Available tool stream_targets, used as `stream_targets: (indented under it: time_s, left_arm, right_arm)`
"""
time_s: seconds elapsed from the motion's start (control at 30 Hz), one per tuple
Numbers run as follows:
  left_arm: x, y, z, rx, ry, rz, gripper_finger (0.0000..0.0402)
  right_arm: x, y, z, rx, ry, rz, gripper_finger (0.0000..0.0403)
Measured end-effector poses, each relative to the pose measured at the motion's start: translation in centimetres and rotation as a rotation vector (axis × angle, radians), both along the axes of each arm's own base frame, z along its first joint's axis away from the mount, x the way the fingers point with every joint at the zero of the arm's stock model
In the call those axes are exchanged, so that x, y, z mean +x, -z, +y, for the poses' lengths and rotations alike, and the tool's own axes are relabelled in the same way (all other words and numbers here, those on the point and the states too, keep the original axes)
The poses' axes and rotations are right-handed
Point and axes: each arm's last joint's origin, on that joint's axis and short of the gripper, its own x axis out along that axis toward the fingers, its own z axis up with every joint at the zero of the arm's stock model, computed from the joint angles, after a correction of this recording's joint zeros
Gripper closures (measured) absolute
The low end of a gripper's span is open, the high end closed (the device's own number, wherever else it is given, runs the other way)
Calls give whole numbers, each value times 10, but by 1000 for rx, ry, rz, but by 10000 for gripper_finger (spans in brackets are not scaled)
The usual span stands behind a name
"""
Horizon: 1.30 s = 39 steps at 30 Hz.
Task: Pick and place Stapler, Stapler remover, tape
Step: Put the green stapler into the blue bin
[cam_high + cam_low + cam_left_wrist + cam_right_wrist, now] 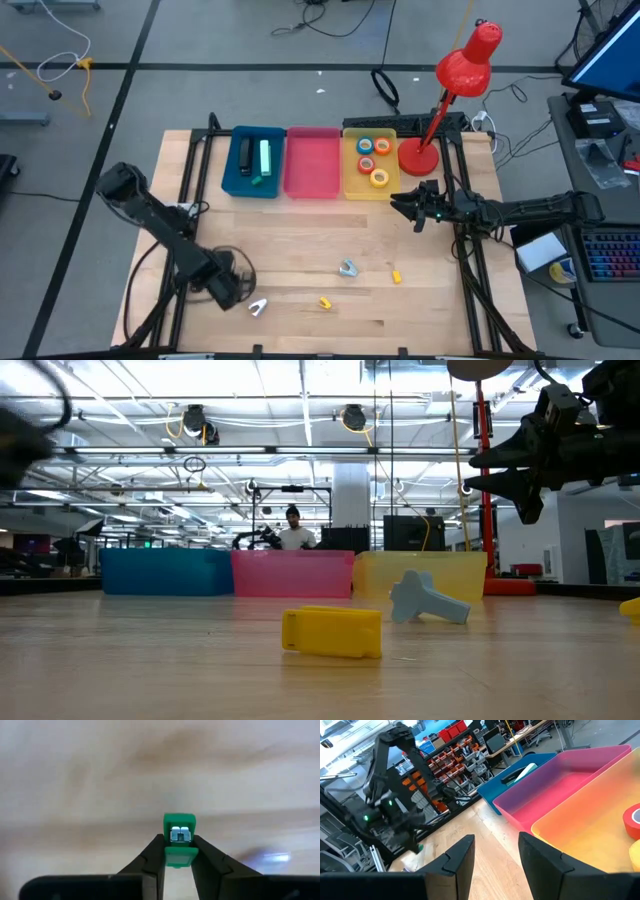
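My left gripper point(178, 862) is near the table's front left point(236, 285), shut on a small green stapler point(179, 834) that I see end-on; the high view hides the stapler. My right gripper point(405, 207) hangs open and empty in front of the yellow bin point(352, 185), raised above the table point(490, 470). On the wood lie a white stapler remover point(258, 307), a yellow stapler point(325, 301) point(331, 632), a blue-grey stapler remover point(347, 268) point(425, 600) and another yellow piece point(396, 276). Tape rolls point(373, 160) sit in the yellow bin. My left gripper pinches the green stapler's near end point(178, 855) between its two fingers point(155, 857). The stapler points straight forward out of the fingers. Whether it is lifted clear of the table cannot be told.
Three bins stand in a row at the far side: blue point(228, 165) with staplers inside, pink point(312, 185), yellow. A red desk lamp point(455, 80) stands on the far right, close behind my right gripper. Bare wood lies between the bins and the scattered items.
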Motion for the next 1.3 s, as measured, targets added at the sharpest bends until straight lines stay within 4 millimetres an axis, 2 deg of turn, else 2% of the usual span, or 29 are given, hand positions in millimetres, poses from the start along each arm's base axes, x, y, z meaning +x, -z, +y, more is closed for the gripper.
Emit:
stream_targets:
  time_s: [0.13, 0.33, 0.47, 0.63, 0.83, 1.03, 1.17, 1.3]
  left_arm:
    - [-2, -27, 33, 160, -75, -136, 324]
    - [-13, -62, 94, 430, -109, -237, 341]
    - [-16, -76, 131, 552, -96, -249, 333]
    - [-15, -82, 170, 640, -8, -193, 335]
    - [0, -78, 218, 652, 195, -140, 337]
    - [3, -55, 265, 555, 373, 2, 338]
    - [1, -37, 287, 474, 474, 71, 338]
    - [0, -27, 300, 420, 549, 104, 331]
  right_arm:
    - [0, 0, 0, 0, 0, 0, 259]
    - [0, 0, -1, 2, 44, -1, 259]
    - [-1, 0, -2, 1, 85, -2, 259]
    - [-1, 0, -3, 0, 114, -2, 259]
    - [-1, 0, -4, 0, 127, -2, 259]
    - [-1, 0, -4, 0, 127, -2, 259]
    - [-1, 0, -4, 0, 126, -2, 259]
    - [-1, 0, -4, 8, 127, -4, 259]
